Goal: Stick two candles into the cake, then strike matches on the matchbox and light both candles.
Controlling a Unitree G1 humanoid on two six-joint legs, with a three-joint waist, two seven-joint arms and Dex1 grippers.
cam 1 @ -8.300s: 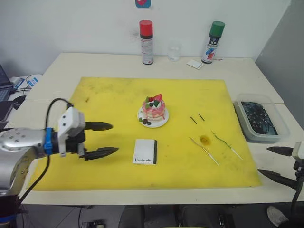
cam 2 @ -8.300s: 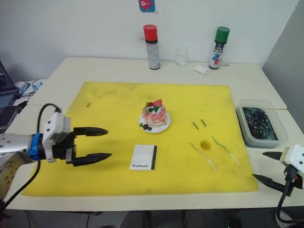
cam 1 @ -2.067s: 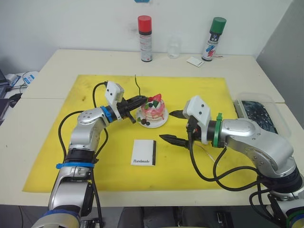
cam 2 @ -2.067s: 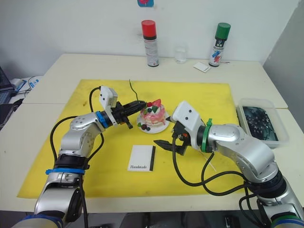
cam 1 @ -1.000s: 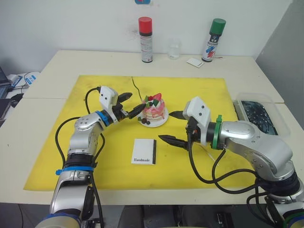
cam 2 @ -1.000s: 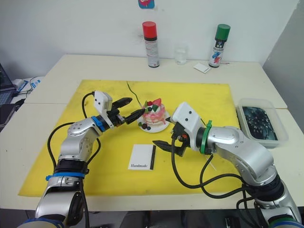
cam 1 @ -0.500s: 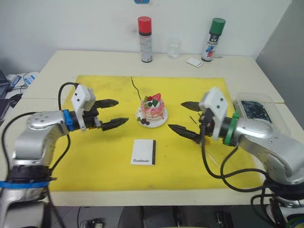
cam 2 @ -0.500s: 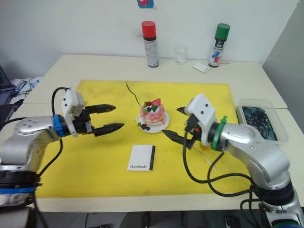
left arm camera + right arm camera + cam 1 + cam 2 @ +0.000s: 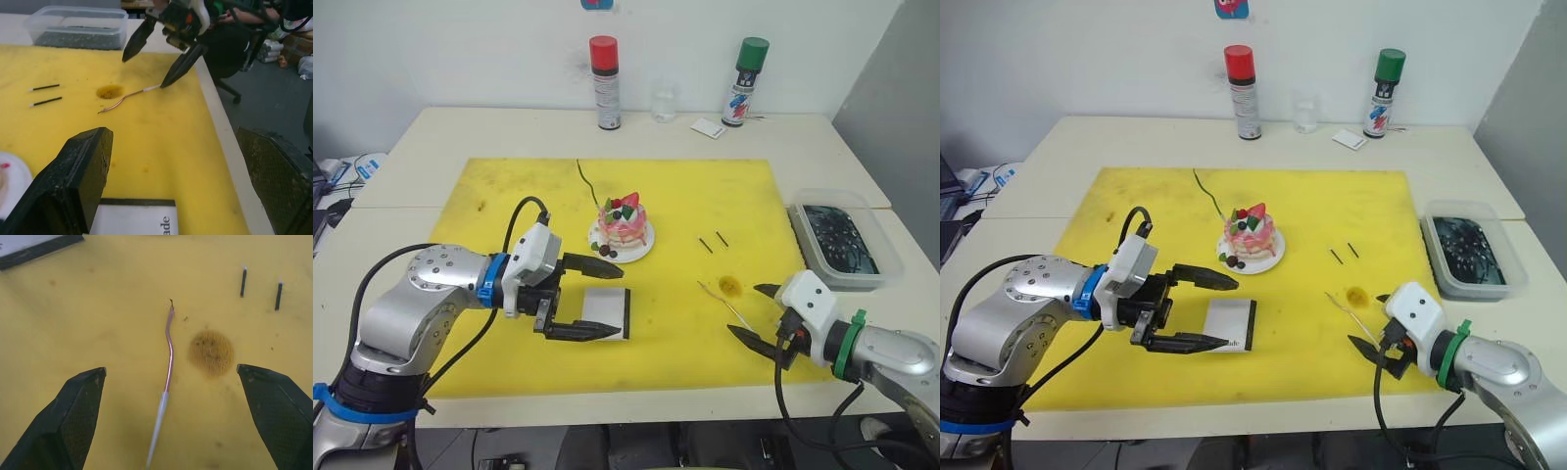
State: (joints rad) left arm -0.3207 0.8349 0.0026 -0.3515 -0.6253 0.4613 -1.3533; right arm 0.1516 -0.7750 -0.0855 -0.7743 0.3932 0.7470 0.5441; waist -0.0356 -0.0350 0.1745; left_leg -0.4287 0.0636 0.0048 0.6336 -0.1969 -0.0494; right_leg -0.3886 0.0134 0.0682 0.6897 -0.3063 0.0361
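Observation:
The cake (image 9: 623,217) sits on its white plate mid-mat, with the greenish candle (image 9: 586,178) stuck in it and leaning toward the far left. The pinkish candle (image 9: 169,346) lies flat on the mat beside a brown stain. My right gripper (image 9: 746,309) is open just in front of this candle's near end, its fingers either side of it. Two matches (image 9: 713,242) lie farther back. The matchbox (image 9: 605,305) lies flat in front of the cake. My left gripper (image 9: 625,299) is open, and its two fingers are well above the box.
A yellow mat (image 9: 509,196) covers the table's middle. At the back stand a red-capped spray can (image 9: 603,69), a small glass (image 9: 663,101), a green-capped can (image 9: 744,69) and a white card (image 9: 708,126). A clear container (image 9: 842,245) with dark contents sits off the mat's right edge.
My left gripper has moved from left of the cake to above the matchbox. My right gripper has drawn back from beside the cake to the pinkish candle near the front right.

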